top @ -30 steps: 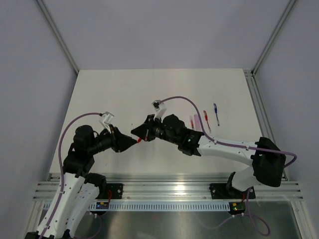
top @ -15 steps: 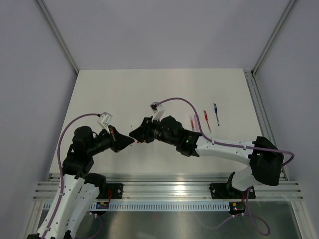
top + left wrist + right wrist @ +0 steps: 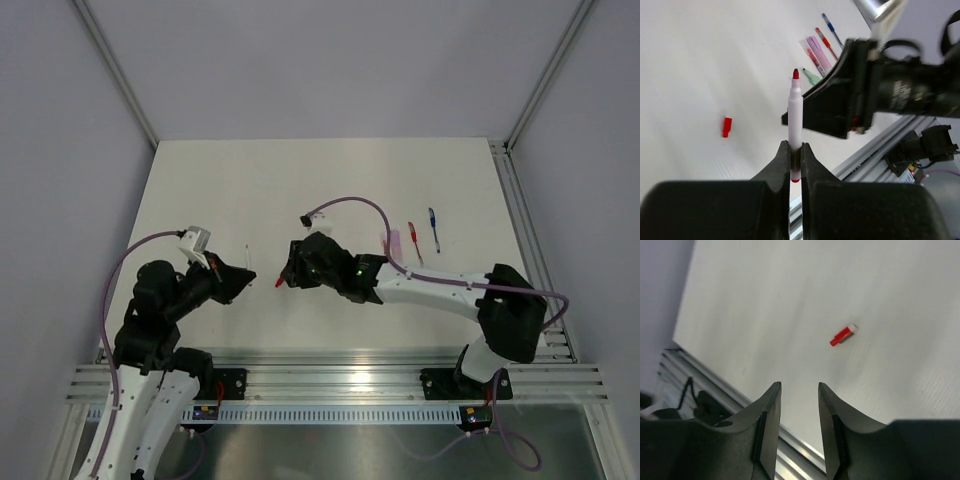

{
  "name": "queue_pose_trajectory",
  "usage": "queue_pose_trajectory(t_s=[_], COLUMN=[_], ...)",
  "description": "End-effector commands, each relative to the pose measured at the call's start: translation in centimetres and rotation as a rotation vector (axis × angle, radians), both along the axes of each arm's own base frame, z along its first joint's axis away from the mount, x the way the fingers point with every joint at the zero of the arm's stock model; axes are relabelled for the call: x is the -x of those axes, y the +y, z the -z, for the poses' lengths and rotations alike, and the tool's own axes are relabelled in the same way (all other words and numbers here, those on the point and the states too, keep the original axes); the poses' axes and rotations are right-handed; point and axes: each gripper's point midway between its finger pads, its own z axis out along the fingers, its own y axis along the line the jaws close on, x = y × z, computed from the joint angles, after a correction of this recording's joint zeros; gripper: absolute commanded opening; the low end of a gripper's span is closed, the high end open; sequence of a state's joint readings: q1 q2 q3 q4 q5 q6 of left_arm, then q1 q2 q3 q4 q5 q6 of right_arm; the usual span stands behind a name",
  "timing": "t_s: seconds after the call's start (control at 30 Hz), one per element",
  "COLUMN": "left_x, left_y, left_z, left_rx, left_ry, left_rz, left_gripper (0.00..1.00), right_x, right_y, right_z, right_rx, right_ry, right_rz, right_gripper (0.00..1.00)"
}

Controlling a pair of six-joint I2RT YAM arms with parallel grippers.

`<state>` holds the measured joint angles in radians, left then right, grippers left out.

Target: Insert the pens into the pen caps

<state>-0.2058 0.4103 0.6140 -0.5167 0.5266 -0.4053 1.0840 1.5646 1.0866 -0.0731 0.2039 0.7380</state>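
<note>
Risks knocking the red cap (image 3: pixel 843 334), loose on the worktop (image 3: pixel 790 290) at upper right of the right wrist view, aside with the released right hand (image 3: pixel 800 386), stranding the pen (image 3: pixel 795 105) clenched in the left hand (image 3: pixel 795 148).

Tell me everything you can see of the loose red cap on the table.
The red cap is a tiny stubby tube, seemingly plastic, red with a pale end in the right wrist view. It lies on its side on the white table, alone, nothing touching it. In the top view it sits between the two grippers. The right gripper is open and empty, apart from it; the left gripper grips a red-tipped pen clear of it.
</note>
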Motion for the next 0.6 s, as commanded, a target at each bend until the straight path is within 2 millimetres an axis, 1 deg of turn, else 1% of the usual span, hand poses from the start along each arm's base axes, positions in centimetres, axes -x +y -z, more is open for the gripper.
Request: queue_pose_trajectory(t_s=[0.0,0.03,0.07,0.1,0.13,0.17,0.2,0.23,0.27,0.3,0.33,0.37,0.4,0.43,0.5,0.53,0.57], left_x=[-0.9,-0.9,-0.7,-0.7,-0.7,-0.8,-0.9,-1.1,-1.0,-0.9,-0.8,-0.5,-0.4,-0.3,-0.1,0.0,0.0], left_y=[1.5,1.6,1.8,2.0,2.2,2.8,3.2,3.5,3.7,3.7,3.7,3.7,3.7,3.7,3.7,3.6,3.5], left_z=[-3.5,-3.8,-4.6,-4.9,-5.1,-5.1,-4.9,-4.6,-4.4,-4.6,-4.6,-4.8,-4.8,-4.7,-4.7,-4.6,-4.6], left_rx=[-0.027,-0.031,-0.036,-0.043,-0.051,-0.071,-0.083,-0.092,-0.105,-0.106,-0.101,-0.096,-0.096,-0.099,-0.095,-0.094,-0.092], left_ry=[-0.123,-0.131,-0.154,-0.167,-0.176,-0.189,-0.192,-0.193,-0.191,-0.201,-0.204,-0.219,-0.222,-0.222,-0.225,-0.222,-0.223], left_rz=[-0.097,-0.103,-0.112,-0.123,-0.135,-0.17,-0.191,-0.208,-0.219,-0.217,-0.214,-0.21,-0.212,-0.213,-0.207,-0.201,-0.197], left_gripper=[0.0,0.0,0.0,0.0,0.0,0.0,0.0,0.0,0.0,0.0,0.0,0.0,0.0,0.0,0.0,0.0,0.0], right_x=[-1.1,-1.3,-1.6,-1.9,-2.3,-2.7,-2.9,-3.0,-3.1,-3.5,-3.7,-3.9,-3.9,-3.9,-4.2,-4.4,-4.6], right_y=[0.3,0.4,0.6,1.4,1.4,2.1,2.2,2.2,2.4,2.7,2.6,3.0,3.2,3.3,3.7,3.6,3.7], right_z=[3.2,5.0,5.4,5.0,6.5,6.1,6.5,7.6,7.8,7.7,8.6,8.4,8.7,9.4,9.6,10.2,10.1], right_rx=[0.159,0.204,0.214,0.206,0.246,0.241,0.253,0.279,0.278,0.272,0.291,0.286,0.292,0.303,0.298,0.314,0.314], right_ry=[0.067,0.088,0.09,0.088,0.104,0.098,0.105,0.12,0.123,0.12,0.128,0.128,0.134,0.145,0.148,0.148,0.145], right_rz=[0.051,0.055,0.067,0.067,0.081,0.087,0.095,0.107,0.113,0.126,0.146,0.149,0.15,0.155,0.165,0.177,0.182], right_gripper=[0.41,0.42,0.44,0.5,0.52,0.53,0.54,0.55,0.55,0.55,0.55,0.55,0.55,0.55,0.52,0.51,0.51])
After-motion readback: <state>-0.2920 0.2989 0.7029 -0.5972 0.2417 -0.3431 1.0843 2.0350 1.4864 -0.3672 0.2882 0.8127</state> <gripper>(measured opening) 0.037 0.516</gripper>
